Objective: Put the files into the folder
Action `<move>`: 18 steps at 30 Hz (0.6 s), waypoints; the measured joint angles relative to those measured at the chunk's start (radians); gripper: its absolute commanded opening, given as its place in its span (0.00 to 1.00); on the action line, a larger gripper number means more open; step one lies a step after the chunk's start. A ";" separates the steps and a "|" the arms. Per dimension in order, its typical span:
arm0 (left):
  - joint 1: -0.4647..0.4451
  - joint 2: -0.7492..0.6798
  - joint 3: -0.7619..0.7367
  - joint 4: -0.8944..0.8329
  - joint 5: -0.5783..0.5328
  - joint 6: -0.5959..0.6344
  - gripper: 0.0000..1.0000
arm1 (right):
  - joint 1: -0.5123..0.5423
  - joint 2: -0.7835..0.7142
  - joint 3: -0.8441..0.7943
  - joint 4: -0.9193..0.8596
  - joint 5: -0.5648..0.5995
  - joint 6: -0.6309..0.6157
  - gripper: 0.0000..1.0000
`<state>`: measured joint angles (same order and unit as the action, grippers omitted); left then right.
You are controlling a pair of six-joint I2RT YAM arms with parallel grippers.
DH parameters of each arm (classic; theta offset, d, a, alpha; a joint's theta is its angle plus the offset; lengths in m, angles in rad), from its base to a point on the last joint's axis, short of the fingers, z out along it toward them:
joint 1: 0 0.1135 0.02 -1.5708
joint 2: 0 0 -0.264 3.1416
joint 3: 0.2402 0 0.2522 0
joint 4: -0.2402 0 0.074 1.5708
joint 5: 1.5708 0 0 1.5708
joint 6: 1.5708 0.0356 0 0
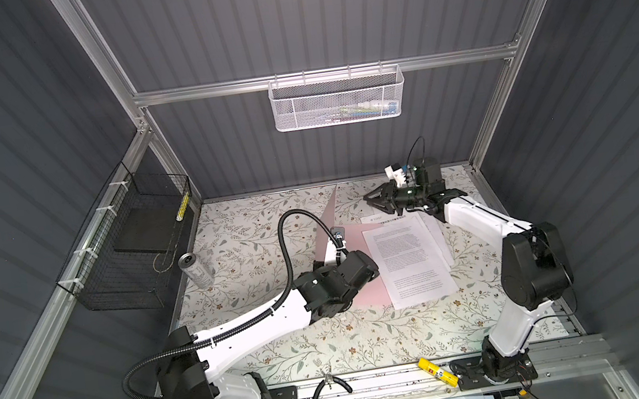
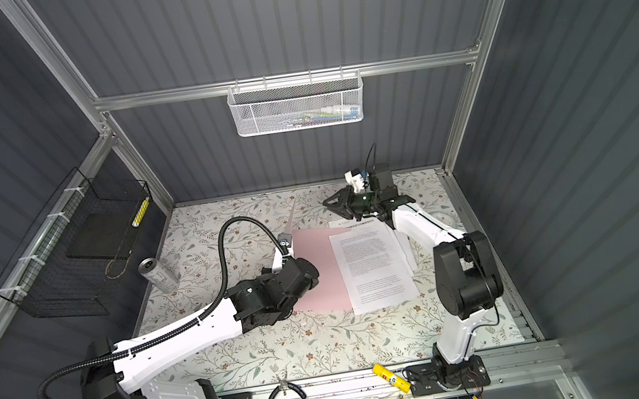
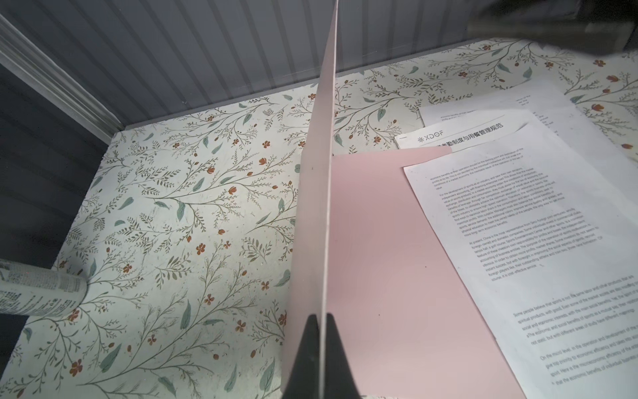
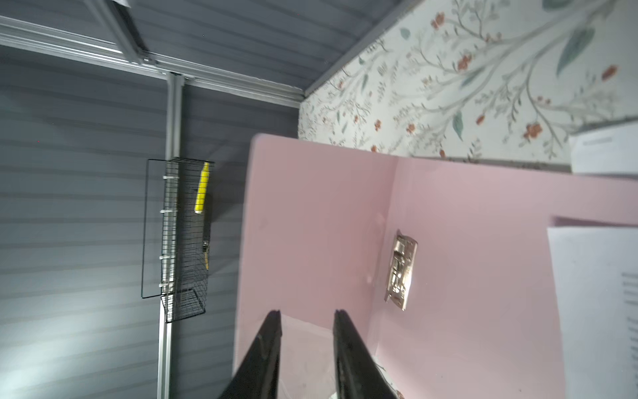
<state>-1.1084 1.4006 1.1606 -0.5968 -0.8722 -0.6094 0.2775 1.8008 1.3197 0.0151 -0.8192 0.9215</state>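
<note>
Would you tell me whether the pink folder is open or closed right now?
The folder is open: the left gripper pinches one cover upright; the other lies flat, partly under the files.

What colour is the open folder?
Pale pink; the folder shows best in the left wrist view.

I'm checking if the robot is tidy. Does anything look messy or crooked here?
Yes. The files lie fanned out and crooked, only partly on the open folder, spilling past its edge onto the table. They aren't squared up inside. The left claw pinches the folder's cover so it stands straight up.
</note>
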 measured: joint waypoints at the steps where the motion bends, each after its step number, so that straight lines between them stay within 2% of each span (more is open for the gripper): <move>1: 0.003 -0.005 0.000 -0.006 0.001 -0.012 0.00 | 0.011 0.020 -0.008 -0.008 0.005 -0.005 0.27; 7: 0.019 -0.113 -0.077 0.011 0.024 -0.079 0.00 | 0.111 0.137 -0.017 -0.079 0.054 -0.050 0.24; 16: 0.100 -0.303 -0.212 0.017 0.060 -0.163 0.00 | 0.238 0.299 0.042 -0.132 0.101 -0.099 0.21; 17: 0.108 -0.318 -0.222 0.016 0.061 -0.172 0.05 | 0.243 0.314 0.043 -0.141 0.109 -0.103 0.21; 18: 0.111 -0.327 -0.228 0.014 0.061 -0.179 0.16 | 0.247 0.323 0.043 -0.148 0.116 -0.105 0.21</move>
<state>-0.9970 1.0733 0.9325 -0.5823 -0.8108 -0.7887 0.5243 2.1239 1.3632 -0.1333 -0.7029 0.8162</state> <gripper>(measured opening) 0.053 0.212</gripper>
